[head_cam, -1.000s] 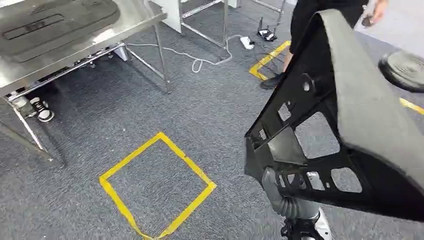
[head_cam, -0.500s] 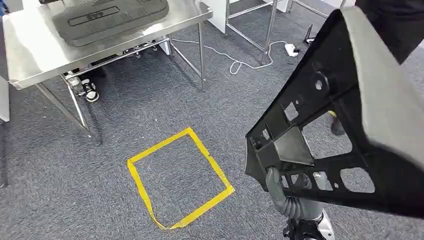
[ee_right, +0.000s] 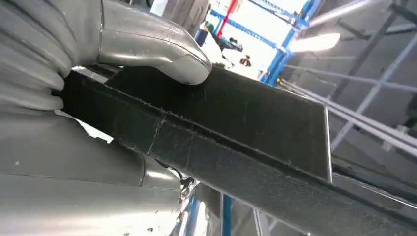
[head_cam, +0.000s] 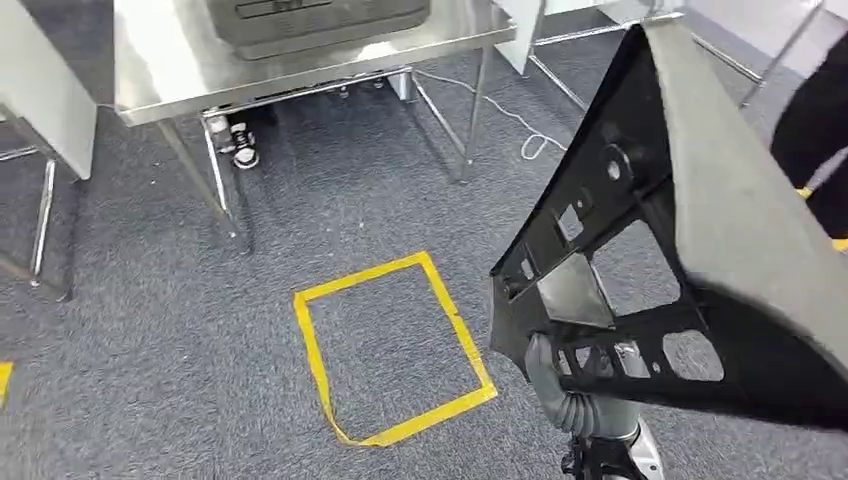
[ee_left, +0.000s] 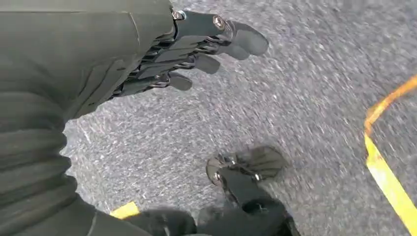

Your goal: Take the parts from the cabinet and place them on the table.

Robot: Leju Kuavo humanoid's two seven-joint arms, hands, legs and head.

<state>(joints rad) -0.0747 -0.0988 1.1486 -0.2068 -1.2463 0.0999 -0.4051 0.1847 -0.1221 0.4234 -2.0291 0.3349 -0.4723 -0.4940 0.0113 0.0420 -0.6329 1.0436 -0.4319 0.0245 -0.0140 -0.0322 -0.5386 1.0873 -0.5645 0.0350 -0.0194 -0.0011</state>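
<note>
Head view: right hand point(head_cam: 560, 375) holds the black part point(head_cam: 640, 250) raised over carpet beside the yellow tape square point(head_cam: 390, 345); steel table point(head_cam: 170, 70) beyond. Right wrist view adds the thumb point(ee_right: 162, 54) pressing the part's edge (grip confirmed). Left hand point(ee_left: 196, 46) empty, fingers spread.

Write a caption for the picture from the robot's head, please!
The robot's right hand carries a big black part over grey carpet, near a yellow tape square and a steel table.

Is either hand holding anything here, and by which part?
The right hand grips the black panel part by its lower edge; the left hand holds nothing.
</note>
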